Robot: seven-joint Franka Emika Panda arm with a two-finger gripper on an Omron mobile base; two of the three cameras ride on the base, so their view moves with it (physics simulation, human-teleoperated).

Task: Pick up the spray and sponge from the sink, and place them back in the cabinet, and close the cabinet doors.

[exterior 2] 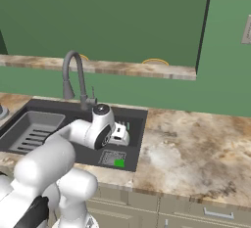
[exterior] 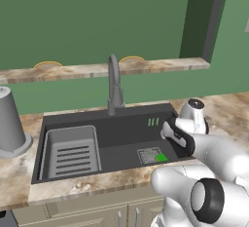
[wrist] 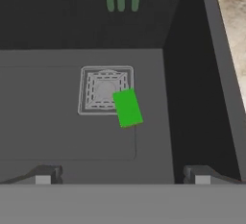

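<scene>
The sponge (wrist: 128,107) is a small flat green rectangle. It lies on the sink floor, overlapping the right corner of the square drain grate (wrist: 103,89). It also shows at the basin's front right, sponge (exterior: 162,158) and sponge (exterior 2: 119,163). My gripper (wrist: 122,175) hangs open above the right half of the dark-grey sink (exterior: 121,131), nothing between its fingers, with the sponge ahead of the fingertips and apart from them. The spray, the cabinet and the cabinet doors are out of the hand view.
A tall curved grey faucet (exterior: 114,85) rises behind the basin. A grey ribbed tray (exterior: 73,150) fills the sink's left half. A grey cylindrical container (exterior: 9,123) stands on the counter to the left. Marbled counter (exterior 2: 196,148) stretches to the right. Beige drawers (exterior 2: 215,215) run below.
</scene>
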